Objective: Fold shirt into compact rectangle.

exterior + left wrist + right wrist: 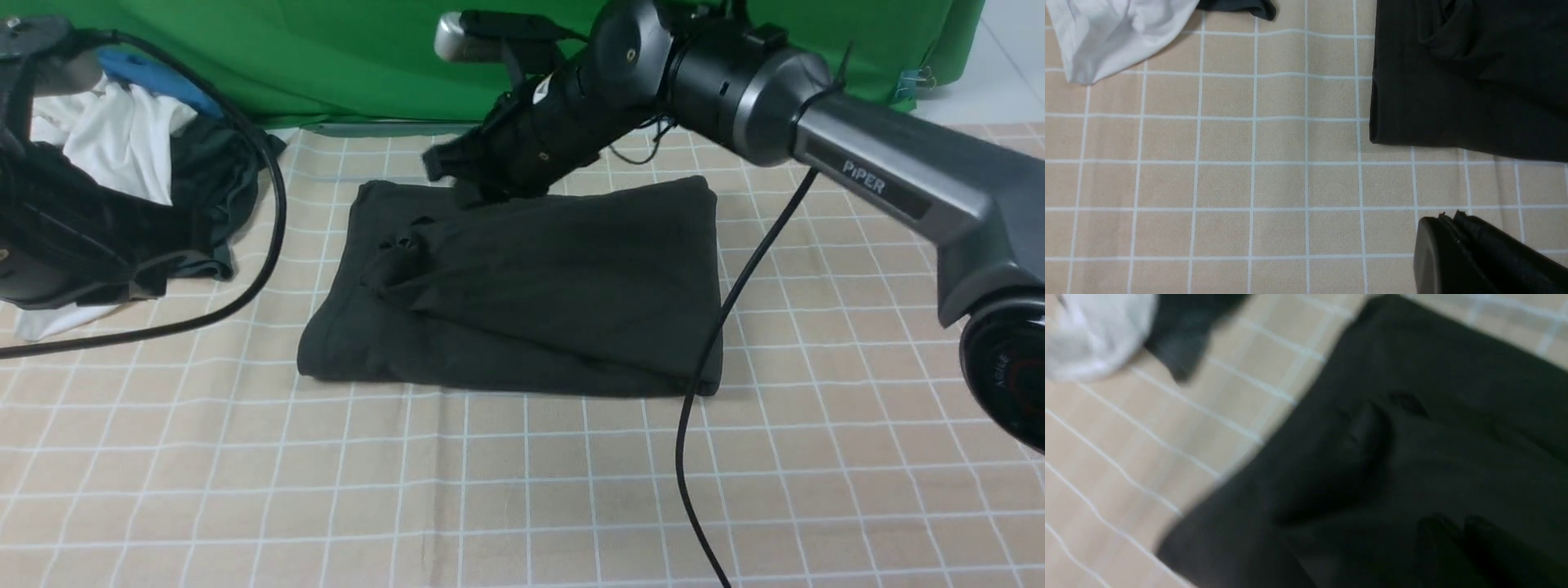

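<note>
Right arm (882, 175) reaches to the far edge of the shirt (539, 302), a nearly finished rectangle in the middle of the table (245, 490). One lump (400, 253) needs smoothing. The right jaws do not grip the cloth. Left jaws are closed and empty.

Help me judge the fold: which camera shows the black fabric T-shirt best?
Front view: the folded black soft-fabric T-shirt shows almost whole. Left wrist view catches only one corner; right wrist view is close and blurred.
</note>
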Action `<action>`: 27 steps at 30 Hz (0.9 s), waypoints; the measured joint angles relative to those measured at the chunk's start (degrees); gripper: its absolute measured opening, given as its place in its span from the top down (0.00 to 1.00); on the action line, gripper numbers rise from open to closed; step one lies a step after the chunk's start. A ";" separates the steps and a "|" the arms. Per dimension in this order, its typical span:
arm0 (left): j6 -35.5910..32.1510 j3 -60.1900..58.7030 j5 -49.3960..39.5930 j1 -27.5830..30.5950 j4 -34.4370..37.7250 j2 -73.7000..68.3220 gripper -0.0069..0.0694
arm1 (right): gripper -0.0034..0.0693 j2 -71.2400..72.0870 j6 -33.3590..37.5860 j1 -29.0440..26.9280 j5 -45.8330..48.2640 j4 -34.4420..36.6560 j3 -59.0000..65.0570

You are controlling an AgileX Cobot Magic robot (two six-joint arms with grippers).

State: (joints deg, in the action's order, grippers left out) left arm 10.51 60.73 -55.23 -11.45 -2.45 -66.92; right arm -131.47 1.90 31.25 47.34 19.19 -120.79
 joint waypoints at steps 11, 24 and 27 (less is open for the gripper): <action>-11.38 6.71 -3.50 5.52 14.30 -10.60 0.88 | 0.90 5.03 2.83 -2.86 21.42 -9.28 -4.65; -15.24 32.14 -0.89 -0.27 12.18 -40.04 0.82 | 0.90 24.63 6.04 -9.92 22.20 -9.95 12.75; -15.33 37.19 -1.49 -2.21 8.79 -44.65 0.71 | 0.90 29.06 7.12 -11.01 22.62 -9.90 18.91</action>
State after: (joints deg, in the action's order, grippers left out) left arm -4.82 97.91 -56.72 -13.66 6.33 -111.58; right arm -102.41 9.03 20.25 69.96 9.29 -101.88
